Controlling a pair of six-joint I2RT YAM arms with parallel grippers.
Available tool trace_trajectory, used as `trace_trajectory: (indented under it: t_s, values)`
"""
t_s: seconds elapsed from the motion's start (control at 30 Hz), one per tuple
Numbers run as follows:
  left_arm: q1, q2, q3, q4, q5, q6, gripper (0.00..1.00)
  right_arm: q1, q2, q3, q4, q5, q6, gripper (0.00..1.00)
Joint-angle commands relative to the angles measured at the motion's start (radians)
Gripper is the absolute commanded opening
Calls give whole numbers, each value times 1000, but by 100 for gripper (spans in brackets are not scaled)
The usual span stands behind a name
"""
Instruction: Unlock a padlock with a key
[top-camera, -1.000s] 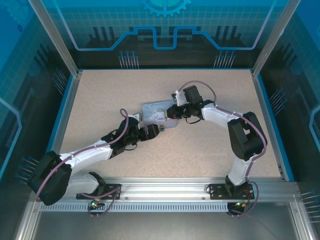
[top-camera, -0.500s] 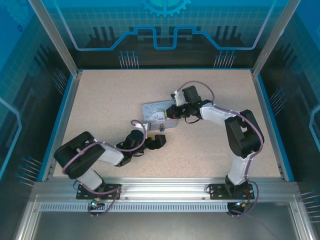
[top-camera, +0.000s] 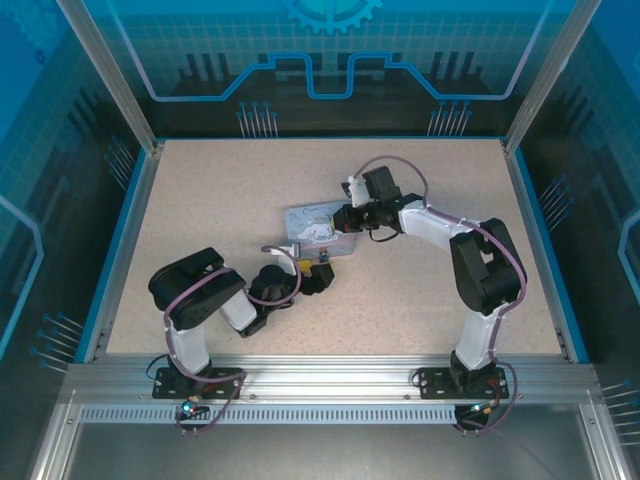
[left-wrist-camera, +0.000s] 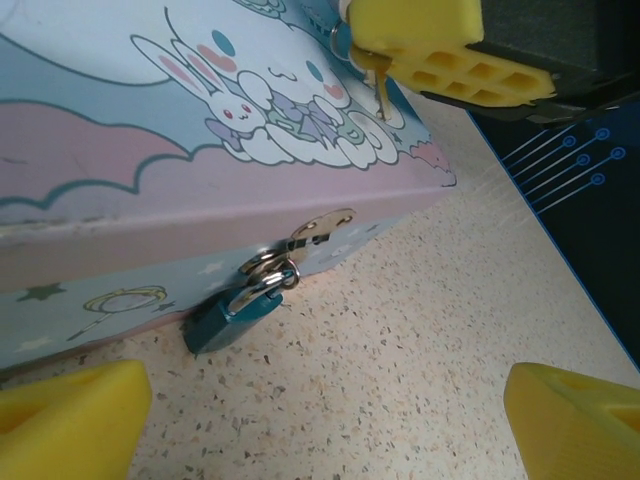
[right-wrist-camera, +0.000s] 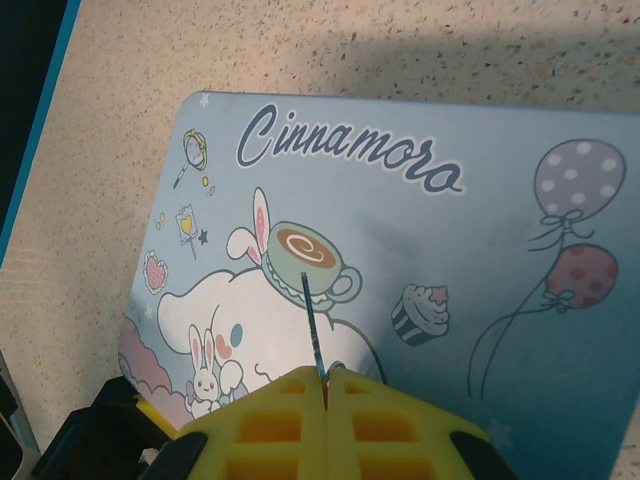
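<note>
The small teal padlock (left-wrist-camera: 232, 315) hangs by its metal shackle from the hasp on the front wall of the lilac-blue cartoon tin (left-wrist-camera: 150, 150), its body resting on the table. My left gripper (left-wrist-camera: 325, 385) is open, low on the table just in front of the padlock, its yellow fingers (left-wrist-camera: 70, 415) wide apart on either side. My right gripper (right-wrist-camera: 325, 380) hovers over the tin lid (right-wrist-camera: 420, 230), shut on the thin silvery key (right-wrist-camera: 311, 310), whose blade sticks out past the pads. The left wrist view shows the key (left-wrist-camera: 382, 90) pointing down at the lid.
The tin (top-camera: 318, 232) lies mid-table between both grippers (top-camera: 318, 280) (top-camera: 345, 222). Blue walls border the speckled table (top-camera: 220, 190) on the left, right and back. The left arm's elbow (top-camera: 195, 285) is folded back near its base.
The left arm has folded in, its elbow swinging toward the base, and its gripper has slid slightly nearer and right in front of the tin. The right gripper has hardly moved.
</note>
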Motion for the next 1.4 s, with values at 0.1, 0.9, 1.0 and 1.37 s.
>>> trace_trajectory:
  t_s: [0.1,0.9,1.0,1.37]
  values:
    - [-3,-18,64,-182,-15,6,93,5,41,44,-56,27,-11,0]
    - [-3,83,179,-200,-29,76,93,13,61,51,-71,19,-15,0]
    - [-2,85,195,-211,-6,82,93,13,64,54,-71,14,-14,0]
    - [-6,74,226,-193,66,-1,81,16,70,54,-61,0,-11,0]
